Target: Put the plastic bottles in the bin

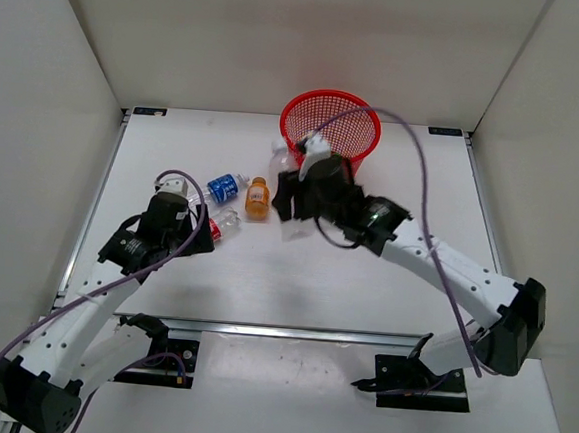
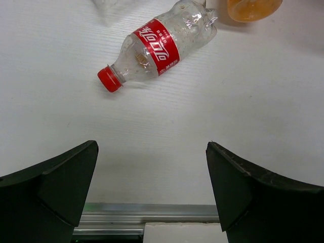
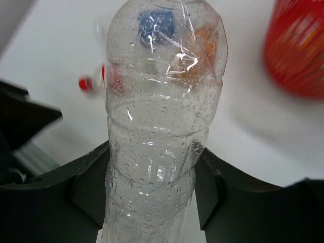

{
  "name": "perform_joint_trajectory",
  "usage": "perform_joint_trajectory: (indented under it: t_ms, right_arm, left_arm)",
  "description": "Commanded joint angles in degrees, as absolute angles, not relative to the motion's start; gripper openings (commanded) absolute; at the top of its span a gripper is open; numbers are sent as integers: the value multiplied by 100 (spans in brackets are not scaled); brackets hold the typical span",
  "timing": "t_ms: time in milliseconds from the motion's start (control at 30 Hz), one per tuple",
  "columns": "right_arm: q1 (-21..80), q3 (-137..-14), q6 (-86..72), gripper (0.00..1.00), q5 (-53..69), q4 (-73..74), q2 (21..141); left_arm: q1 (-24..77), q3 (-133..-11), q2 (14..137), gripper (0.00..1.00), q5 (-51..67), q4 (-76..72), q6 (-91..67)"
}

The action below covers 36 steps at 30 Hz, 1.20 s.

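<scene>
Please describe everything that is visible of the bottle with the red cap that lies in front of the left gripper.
The red-capped bottle is of clear thin plastic, dented, and looks empty. It has a red cap and a red label with white script. It lies on its side on the white table, near an orange bottle; whether they touch is unclear. The left gripper hangs near, jaws open, not touching it.

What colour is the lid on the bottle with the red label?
Red. The lid shows best in the left wrist view.
</scene>
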State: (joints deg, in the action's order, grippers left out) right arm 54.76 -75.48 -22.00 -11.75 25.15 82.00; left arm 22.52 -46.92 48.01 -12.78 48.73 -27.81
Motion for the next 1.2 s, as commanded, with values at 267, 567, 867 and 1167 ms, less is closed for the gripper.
perform_joint_trajectory:
  t_ms: [267,567,867,1167]
  right_arm:
    - [2841,-10422,254,24,130,2230,9577]
    - [2180,-11320,202,35,781,1864,10809]
    - [2023,-12093,54,99,966,2320,11408]
    - [1811,-10641,-245,99,1241,2822,9585]
  left_arm:
    - [1908,-4553,5097,98,-714,4386,-2321]
    - [1547,-4737,5809,99,-125,3973,-1767]
    - [1380,-5774,7284,99,641,3947,-749]
    - [1423,-5766,8173,99,713,3815,-449]
